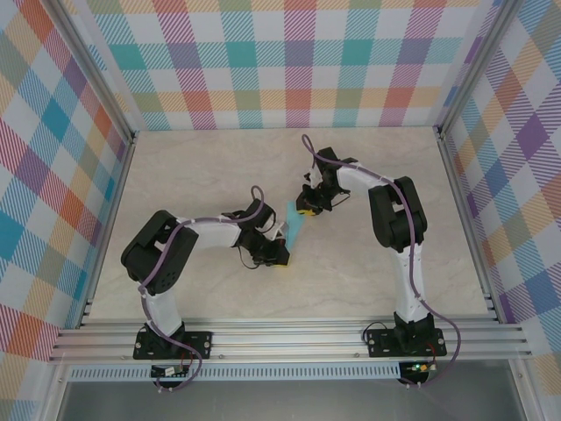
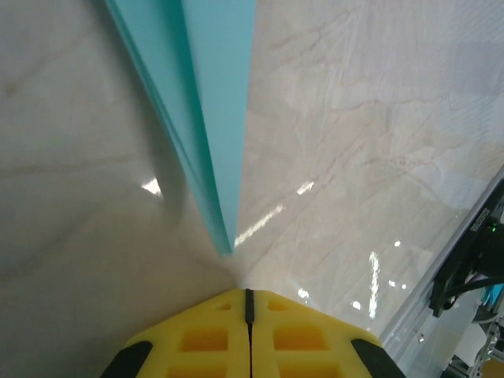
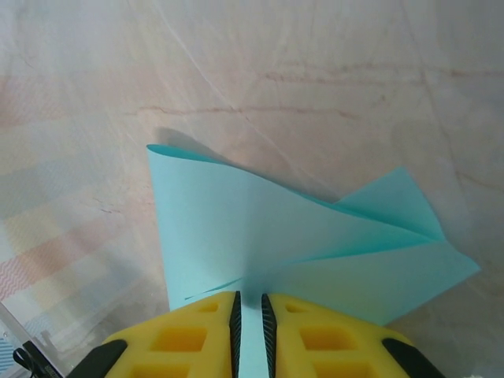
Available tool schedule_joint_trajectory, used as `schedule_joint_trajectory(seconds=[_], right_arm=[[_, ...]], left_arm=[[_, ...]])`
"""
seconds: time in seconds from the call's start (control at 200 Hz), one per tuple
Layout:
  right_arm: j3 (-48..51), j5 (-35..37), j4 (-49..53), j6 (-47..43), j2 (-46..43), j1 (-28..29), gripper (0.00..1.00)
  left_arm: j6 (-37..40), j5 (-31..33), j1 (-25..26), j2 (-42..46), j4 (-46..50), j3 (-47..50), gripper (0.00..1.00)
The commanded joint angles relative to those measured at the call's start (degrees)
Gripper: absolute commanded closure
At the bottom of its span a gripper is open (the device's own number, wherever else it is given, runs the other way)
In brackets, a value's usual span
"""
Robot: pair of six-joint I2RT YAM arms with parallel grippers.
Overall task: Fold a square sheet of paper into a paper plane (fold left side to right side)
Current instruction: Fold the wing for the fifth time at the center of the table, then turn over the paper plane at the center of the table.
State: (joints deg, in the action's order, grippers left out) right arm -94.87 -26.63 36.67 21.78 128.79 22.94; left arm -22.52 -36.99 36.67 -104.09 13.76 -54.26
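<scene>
Right claw (image 3: 250, 305) is open to a narrow slit over the paper plane (image 3: 315, 244), with the light-turquoise paper lying beneath its yellow pads (image 3: 197, 335). Under it the folded layers fan away. One flap is lifted and casts a shadow on the pale marbled counter (image 3: 331, 71). Left claw (image 2: 249, 303) has its own pads pressed together with nothing between them. The plane's sharp tip points toward it from just ahead, apart from the yellow foam. Seen from above, the plane sits mid-counter between the two claws, the left one at its near end and the right one at its far end.
</scene>
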Motion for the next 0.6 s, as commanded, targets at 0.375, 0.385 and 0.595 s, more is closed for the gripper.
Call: schedule_joint_trajectory(seconds=[0.375,0.385,0.595], right_arm=[[2.7,12.4,-0.6,-2.3,-17.3,-2.2,0.41],[2.7,12.8,0.0,-2.1,-17.5,-2.0,0.4],[8.2,13.9,2.3,4.4,-18.9,3.7,0.35]], left_arm=[[-2.2,19.8,-3.5,19.5,-1.9,2.1,0.68],[-2.4,20.5,-3.5,19.8,-1.9,2.0,0.66],[-4.5,34.8,-3.5,22.3,-1.5,0.1,0.47]])
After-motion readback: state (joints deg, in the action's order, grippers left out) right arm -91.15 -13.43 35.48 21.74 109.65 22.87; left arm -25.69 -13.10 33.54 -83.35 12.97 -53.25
